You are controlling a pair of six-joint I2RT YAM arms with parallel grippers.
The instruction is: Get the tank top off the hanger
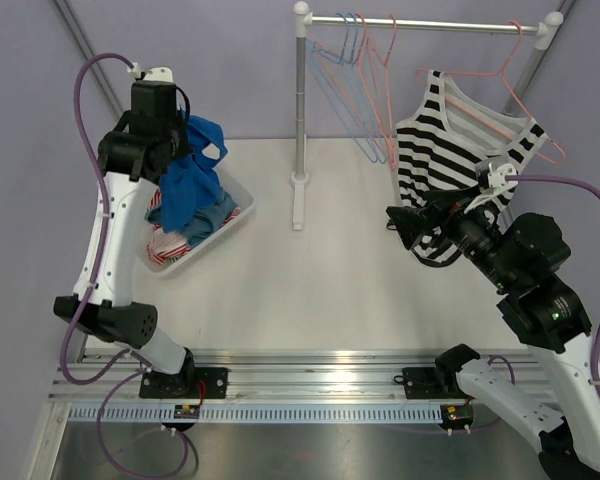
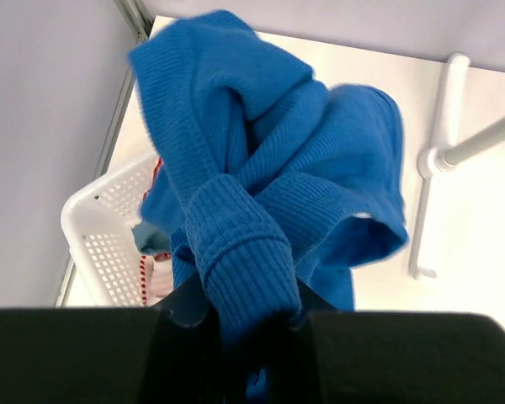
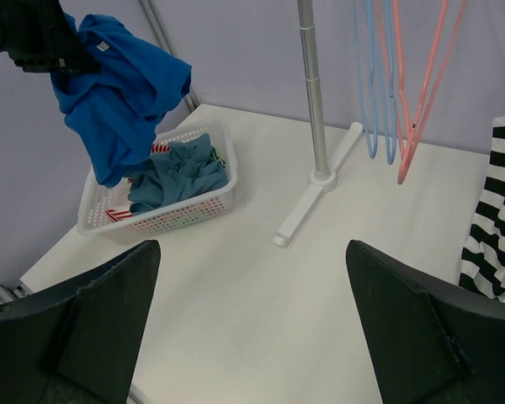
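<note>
A black-and-white striped tank top (image 1: 450, 150) hangs on a pink hanger (image 1: 520, 85) at the right end of the rail. My right gripper (image 1: 405, 222) hovers just left of its lower part, open, with only bare table between its fingers (image 3: 252, 261). In the right wrist view the tank top (image 3: 497, 219) shows at the right edge, beside the right finger. My left gripper (image 1: 185, 140) is raised over the basket, shut on a blue ribbed garment (image 2: 269, 151) that dangles from its jaws (image 2: 244, 307).
A white basket (image 1: 235, 215) holding teal and red-striped clothes sits at the left. The rack's white pole (image 1: 300, 100) and foot stand mid-table. Several bare blue and pink hangers (image 1: 355, 80) hang near the pole.
</note>
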